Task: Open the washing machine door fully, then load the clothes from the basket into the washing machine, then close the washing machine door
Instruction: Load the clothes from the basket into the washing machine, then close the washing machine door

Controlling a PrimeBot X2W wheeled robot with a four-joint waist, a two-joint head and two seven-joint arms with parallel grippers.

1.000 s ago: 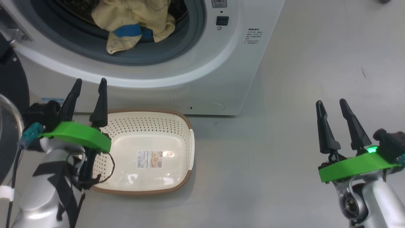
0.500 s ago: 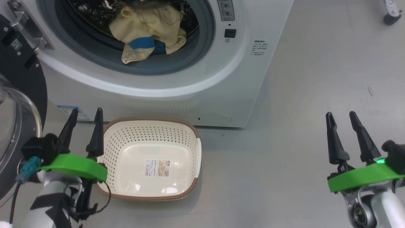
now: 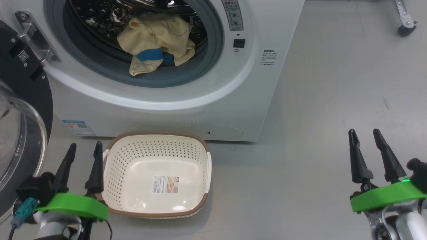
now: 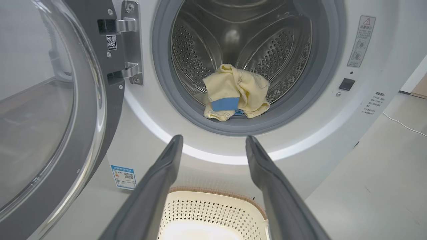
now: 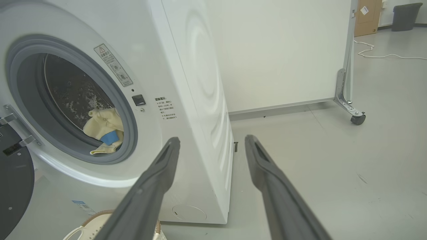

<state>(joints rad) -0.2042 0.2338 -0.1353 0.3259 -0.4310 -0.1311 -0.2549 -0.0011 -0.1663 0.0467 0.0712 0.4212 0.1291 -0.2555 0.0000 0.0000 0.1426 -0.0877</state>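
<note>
The clothes (image 3: pixel 156 43) lie bunched at the drum's front, one blue-trimmed edge drooping onto the grey seal (image 3: pixel 200 71) of the washing machine (image 3: pixel 213 100). Its door (image 3: pixel 20 126) stands wide open at the robot's left, and the basket (image 3: pixel 133 156) sits bare on the floor below. The left gripper (image 3: pixel 85 144) and right gripper (image 3: pixel 363 130) have fingers spread, holding nothing. Shutting the door now could pinch fabric against the seal and block the latch, and the left arm's sweep might knock the basket.
</note>
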